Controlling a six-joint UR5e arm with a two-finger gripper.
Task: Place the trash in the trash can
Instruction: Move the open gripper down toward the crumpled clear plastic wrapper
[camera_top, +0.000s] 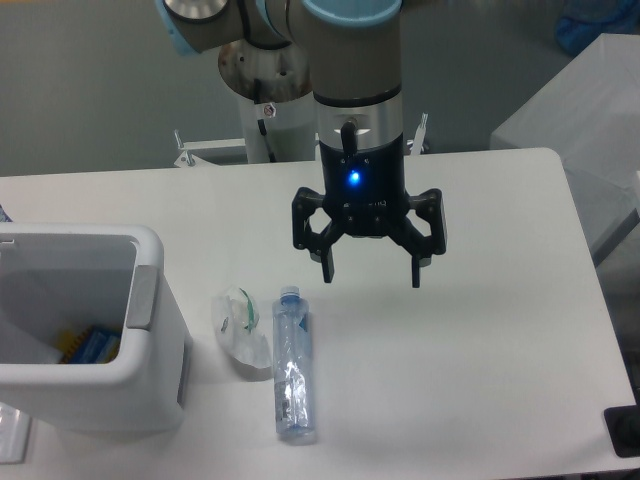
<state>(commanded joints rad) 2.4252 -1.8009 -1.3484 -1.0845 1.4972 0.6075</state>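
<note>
Above the table (480, 340), gripper (372, 272) with fingers spread apart; below-left, bottle (292, 365) touching wrapper (240, 325), beside the bin (150, 310).

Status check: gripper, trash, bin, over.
Gripper open, empty, above table. Wrapper and bottle on table beside bin. Nothing blocking.

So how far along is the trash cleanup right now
Nothing looks done yet: the wrapper and the bottle both lie on the table beside the trash can. Nothing is in hand; the end effector hangs open and empty above the table, right of the bottle. Both items are left to bin.
</note>
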